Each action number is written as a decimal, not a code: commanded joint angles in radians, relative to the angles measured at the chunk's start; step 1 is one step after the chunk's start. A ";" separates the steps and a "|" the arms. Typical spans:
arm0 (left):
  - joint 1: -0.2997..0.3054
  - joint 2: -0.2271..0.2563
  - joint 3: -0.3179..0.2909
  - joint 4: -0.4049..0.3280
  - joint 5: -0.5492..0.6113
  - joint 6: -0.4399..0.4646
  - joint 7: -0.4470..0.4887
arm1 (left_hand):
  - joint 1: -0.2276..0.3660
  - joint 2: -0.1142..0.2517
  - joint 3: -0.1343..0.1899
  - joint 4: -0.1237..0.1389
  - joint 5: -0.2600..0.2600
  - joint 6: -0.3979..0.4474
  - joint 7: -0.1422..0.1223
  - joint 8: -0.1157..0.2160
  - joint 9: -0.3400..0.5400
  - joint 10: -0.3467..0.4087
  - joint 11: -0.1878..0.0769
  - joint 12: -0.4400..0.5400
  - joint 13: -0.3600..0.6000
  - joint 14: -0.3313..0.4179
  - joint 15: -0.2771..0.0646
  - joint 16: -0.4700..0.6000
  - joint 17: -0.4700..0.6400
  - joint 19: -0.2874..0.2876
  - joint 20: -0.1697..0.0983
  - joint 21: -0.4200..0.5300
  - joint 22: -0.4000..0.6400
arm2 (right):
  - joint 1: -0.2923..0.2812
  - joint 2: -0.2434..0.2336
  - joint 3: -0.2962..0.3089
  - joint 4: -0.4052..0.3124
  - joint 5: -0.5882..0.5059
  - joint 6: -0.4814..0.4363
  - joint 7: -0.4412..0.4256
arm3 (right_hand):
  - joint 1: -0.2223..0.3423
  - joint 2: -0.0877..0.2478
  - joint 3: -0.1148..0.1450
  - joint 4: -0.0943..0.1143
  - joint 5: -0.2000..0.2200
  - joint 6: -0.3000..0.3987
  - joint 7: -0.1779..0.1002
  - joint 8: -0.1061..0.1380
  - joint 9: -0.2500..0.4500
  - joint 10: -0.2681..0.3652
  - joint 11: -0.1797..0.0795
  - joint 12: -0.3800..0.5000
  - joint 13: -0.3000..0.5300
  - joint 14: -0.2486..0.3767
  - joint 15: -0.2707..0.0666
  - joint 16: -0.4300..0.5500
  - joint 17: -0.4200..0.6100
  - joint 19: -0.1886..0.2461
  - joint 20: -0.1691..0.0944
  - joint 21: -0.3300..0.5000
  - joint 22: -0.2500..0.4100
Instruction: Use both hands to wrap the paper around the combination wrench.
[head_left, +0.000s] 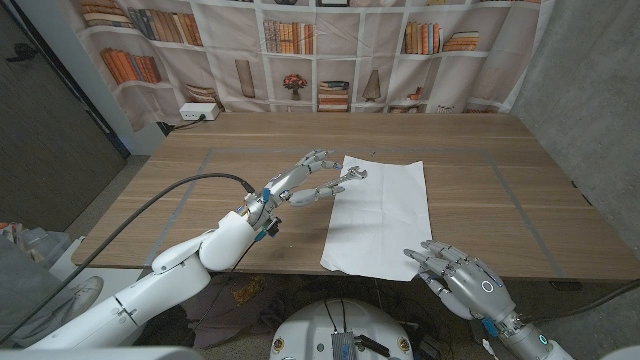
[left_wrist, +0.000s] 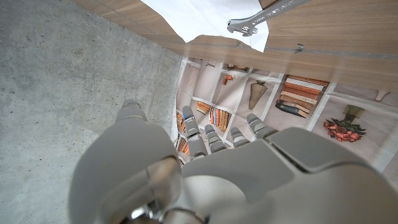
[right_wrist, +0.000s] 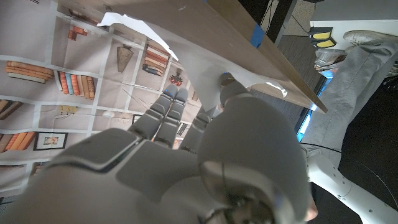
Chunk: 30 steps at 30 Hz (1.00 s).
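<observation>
Wrench (head_left: 352, 177) lies crosswise on paper's (head_left: 385, 225) far-left corner.

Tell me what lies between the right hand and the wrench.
Head view: only the white paper spans the stretch from the right hand, at its near edge, to the wrench at its far left corner.

A white sheet of paper (head_left: 378, 215) lies flat and unfolded on the wooden table (head_left: 480, 160), a long rectangle running from mid-table toward the near edge, its near end just at that edge. Its surface looks smooth apart from a faint crease or shadow across the middle. A silver combination wrench (head_left: 352, 178) lies at the paper's far left corner, set at a slant, its head on the paper and its handle reaching off the sheet's left edge onto bare wood.
</observation>
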 joint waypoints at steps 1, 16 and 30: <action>0.000 -0.005 -0.004 0.006 -0.005 -0.003 0.006 | -0.005 -0.004 -0.007 0.005 0.006 0.010 0.005 -0.003 0.002 0.009 -0.004 0.001 0.003 -0.013 -0.019 0.004 0.001 -0.004 -0.001 0.007 0.002 | 0.027 0.011 0.001 -0.012 0.151 0.100 -0.019 | 0.014 -0.003 -0.001 -0.007 -0.006 0.013 0.004 0.001 0.003 0.018 -0.005 0.026 0.034 0.015 -0.193 0.005 0.004 0.008 -0.119 0.005 0.004; -0.008 -0.017 0.001 0.012 -0.008 0.003 0.011 | -0.009 -0.002 -0.012 0.008 0.007 0.013 0.006 -0.003 0.002 0.010 -0.004 0.001 0.003 -0.014 -0.020 0.004 0.001 -0.004 -0.001 0.007 0.002 | -0.004 0.057 0.125 -0.031 0.381 0.269 0.079 | 0.015 -0.008 -0.007 -0.009 -0.011 0.032 0.026 -0.001 0.004 0.034 -0.003 0.048 0.049 0.036 -0.193 0.013 0.013 0.010 -0.102 0.006 0.005; -0.003 -0.024 0.001 -0.001 -0.006 0.023 0.022 | -0.010 0.000 -0.015 0.009 0.008 0.010 0.006 -0.005 0.001 0.011 -0.004 0.000 0.003 -0.016 -0.019 0.003 0.001 -0.005 -0.001 0.007 0.002 | -0.031 0.156 0.274 -0.055 0.569 0.419 0.319 | 0.010 -0.008 -0.013 -0.007 -0.009 0.036 0.061 -0.006 0.005 0.039 -0.004 0.062 0.061 0.053 -0.188 0.020 0.021 0.008 -0.077 0.005 0.006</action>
